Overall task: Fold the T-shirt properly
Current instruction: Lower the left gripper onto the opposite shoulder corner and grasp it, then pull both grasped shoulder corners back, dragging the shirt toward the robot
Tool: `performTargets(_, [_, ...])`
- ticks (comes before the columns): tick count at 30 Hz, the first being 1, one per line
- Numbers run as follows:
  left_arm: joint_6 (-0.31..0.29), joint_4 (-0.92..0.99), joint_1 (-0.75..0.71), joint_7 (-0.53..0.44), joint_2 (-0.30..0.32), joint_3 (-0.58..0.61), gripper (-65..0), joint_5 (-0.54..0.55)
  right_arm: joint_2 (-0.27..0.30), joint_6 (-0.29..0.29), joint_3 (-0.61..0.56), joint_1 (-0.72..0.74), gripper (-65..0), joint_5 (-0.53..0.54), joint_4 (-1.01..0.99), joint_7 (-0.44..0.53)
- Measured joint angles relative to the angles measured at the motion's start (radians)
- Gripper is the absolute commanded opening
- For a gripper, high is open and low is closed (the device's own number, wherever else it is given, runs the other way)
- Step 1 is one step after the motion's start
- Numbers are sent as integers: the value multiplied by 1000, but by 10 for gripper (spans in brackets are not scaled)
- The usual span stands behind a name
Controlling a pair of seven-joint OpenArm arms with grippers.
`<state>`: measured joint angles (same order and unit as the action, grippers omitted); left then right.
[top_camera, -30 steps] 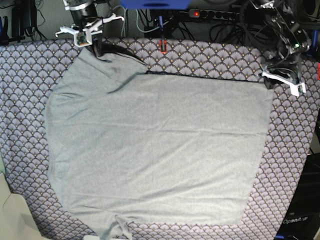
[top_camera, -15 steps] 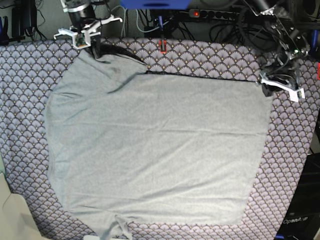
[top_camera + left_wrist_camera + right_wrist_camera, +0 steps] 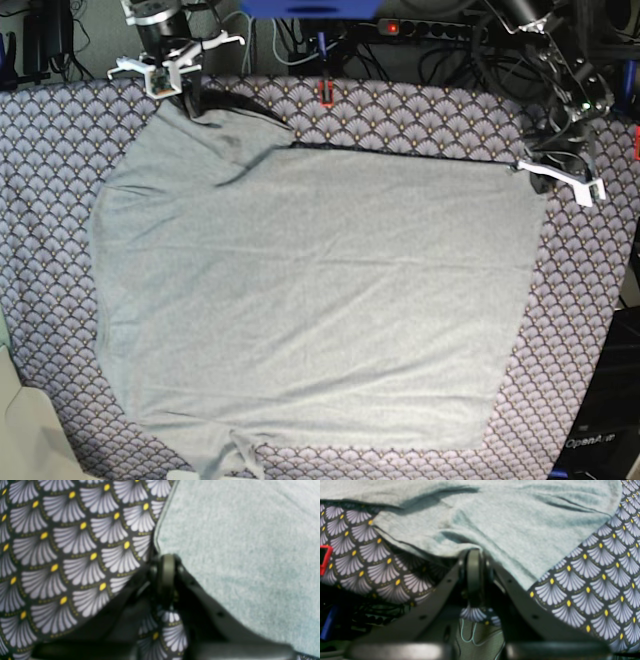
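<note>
Purple tablecloth [image 3: 60, 180] under T-shirt [image 3: 320, 290], left tool [image 3: 165, 567] and right tool [image 3: 473, 567] each pinching its corner

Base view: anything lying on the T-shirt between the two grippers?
No. Between the right gripper and the left gripper, the base view shows only bare T-shirt with shallow wrinkles.

Middle of table: the T-shirt [image 3: 310, 290] lies flat over most of the tablecloth [image 3: 60, 160]; nothing stands on it, so open passage above.
Left and right margins: bare patterned cloth, low and unobstructed.
Far edge: cables and a power strip [image 3: 430, 28] crowd the back; a small red object [image 3: 325, 93] sits just beyond the shirt's far hem.
Far corners: the right gripper [image 3: 185, 88] and left gripper [image 3: 535, 170], both closed, occupy the shirt's two far corners.
Near-left corner: a pale object [image 3: 25, 430] juts in.
</note>
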<state>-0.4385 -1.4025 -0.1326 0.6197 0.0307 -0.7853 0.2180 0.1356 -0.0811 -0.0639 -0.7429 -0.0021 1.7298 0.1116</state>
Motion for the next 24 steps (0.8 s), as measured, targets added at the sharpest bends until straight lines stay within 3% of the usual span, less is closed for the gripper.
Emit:
performTargets(4, [-3,-22,-18,8,-2,2,-650,8,0,0,0,0,-650,0,0,0])
performTargets(14, [-4,-206,-64,142,-13,2,-650,-5,0,0,52,-19,-650,0,116,1])
performTargets(22, [-8,-235,-82,148,-9,1,-650,-7,0,-1,62,-69,-650,0,114,6])
performTargets(24, [-8,-236,-90,148,-9,0,-650,-7,0,-1,62,-92,-650,-1,111,48])
